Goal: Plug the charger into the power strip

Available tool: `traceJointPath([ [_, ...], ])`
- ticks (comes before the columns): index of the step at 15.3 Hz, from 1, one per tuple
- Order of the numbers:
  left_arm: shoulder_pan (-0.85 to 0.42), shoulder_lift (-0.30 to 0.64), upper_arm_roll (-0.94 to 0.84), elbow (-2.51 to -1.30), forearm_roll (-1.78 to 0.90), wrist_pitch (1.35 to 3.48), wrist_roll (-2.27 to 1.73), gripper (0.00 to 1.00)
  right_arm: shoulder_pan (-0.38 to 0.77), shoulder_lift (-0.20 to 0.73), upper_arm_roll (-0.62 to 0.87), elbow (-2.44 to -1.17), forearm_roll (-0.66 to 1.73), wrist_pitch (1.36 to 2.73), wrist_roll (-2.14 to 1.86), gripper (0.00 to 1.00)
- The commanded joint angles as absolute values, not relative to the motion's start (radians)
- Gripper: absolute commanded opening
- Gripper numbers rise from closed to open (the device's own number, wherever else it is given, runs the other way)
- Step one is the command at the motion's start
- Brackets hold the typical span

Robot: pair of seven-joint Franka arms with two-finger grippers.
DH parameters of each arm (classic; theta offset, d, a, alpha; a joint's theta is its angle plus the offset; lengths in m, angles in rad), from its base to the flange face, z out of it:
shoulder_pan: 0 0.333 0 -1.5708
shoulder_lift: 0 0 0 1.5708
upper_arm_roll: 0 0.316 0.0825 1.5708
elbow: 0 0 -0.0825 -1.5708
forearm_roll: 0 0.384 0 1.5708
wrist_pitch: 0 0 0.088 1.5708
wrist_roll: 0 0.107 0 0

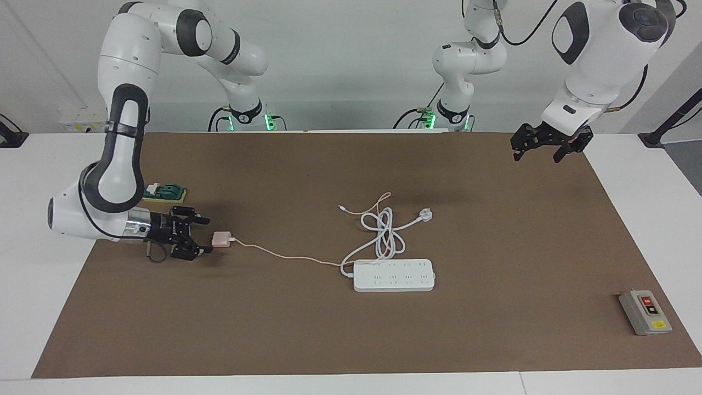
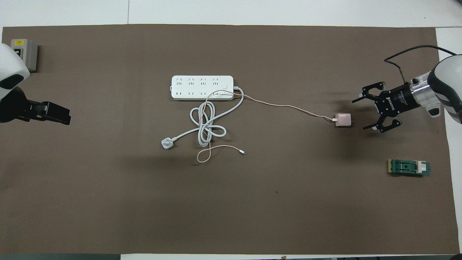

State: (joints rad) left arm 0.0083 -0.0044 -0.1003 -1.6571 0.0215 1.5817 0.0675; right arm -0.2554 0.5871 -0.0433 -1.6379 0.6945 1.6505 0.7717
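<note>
The pale-pink charger [image 1: 221, 239] [image 2: 343, 119] lies flat on the brown mat toward the right arm's end of the table. Its thin pink cable [image 1: 285, 256] [image 2: 288, 106] trails to the white power strip [image 1: 394, 275] [image 2: 202, 87] at mid-table. My right gripper [image 1: 204, 236] [image 2: 361, 114] is low over the mat, tilted and open. Its fingertips stand just short of the charger's prong end and do not touch it. My left gripper [image 1: 536, 156] [image 2: 54, 113] waits open in the air over the mat's edge at the left arm's end.
The strip's thick white cord [image 1: 384, 230] [image 2: 207, 124] coils beside it, nearer to the robots, and ends in a round white plug [image 1: 426, 215] [image 2: 166, 143]. A green block [image 1: 164, 192] [image 2: 409, 167] lies nearer to the robots than the charger. A grey button box [image 1: 645, 312] [image 2: 23, 54] sits at the left arm's end.
</note>
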Motion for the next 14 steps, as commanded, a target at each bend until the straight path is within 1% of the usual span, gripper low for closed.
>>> traceJointPath([
  [1, 0.009, -0.014, -0.1, -1.661, 0.037, 1.571, 0.067, 1.0, -0.269, 0.644, -0.035, -1.609, 0.735, 1.626, 0.784, 1.0],
  [5, -0.008, -0.014, -0.106, -1.66, 0.037, 1.58, 0.067, 1.0, -0.27, 0.649, -0.035, -1.618, 0.741, 1.626, 0.784, 1.0],
  [6, -0.006, -0.009, -0.106, -1.658, 0.035, 1.607, 0.074, 1.0, -0.27, 0.649, -0.035, -1.624, 0.752, 1.631, 0.782, 1.0],
  [7, 0.008, -0.006, -0.106, -1.666, 0.026, 1.682, 0.075, 1.0, -0.268, 0.65, -0.035, -1.628, 0.752, 1.634, 0.776, 1.0],
  [8, 0.006, -0.002, -0.106, -1.677, -0.009, 1.733, 0.077, 1.0, -0.268, 0.65, -0.035, -1.632, 0.752, 1.64, 0.769, 1.0],
  [10, 0.021, 0.032, -0.098, -1.689, -0.218, 1.733, 0.075, 1.0, -0.267, 0.649, -0.035, -1.65, 0.761, 1.661, 0.756, 1.0],
  [11, 0.041, 0.047, -0.101, -1.69, -0.291, 1.723, 0.077, 1.0, -0.267, 0.649, -0.035, -1.661, 0.77, 1.672, 0.735, 0.94],
  [12, 0.052, 0.066, -0.101, -1.695, -0.369, 1.717, 0.078, 1.0, -0.267, 0.649, -0.035, -1.673, 0.773, 1.683, 0.72, 0.9],
  [13, 0.072, 0.081, -0.1, -1.71, -0.479, 1.72, 0.08, 1.0, -0.267, 0.649, -0.035, -1.684, 0.787, 1.686, 0.715, 0.82],
  [14, 0.099, 0.11, -0.1, -1.716, -0.586, 1.727, 0.095, 1.0, -0.267, 0.649, -0.035, -1.686, 0.798, 1.689, 0.712, 0.69],
])
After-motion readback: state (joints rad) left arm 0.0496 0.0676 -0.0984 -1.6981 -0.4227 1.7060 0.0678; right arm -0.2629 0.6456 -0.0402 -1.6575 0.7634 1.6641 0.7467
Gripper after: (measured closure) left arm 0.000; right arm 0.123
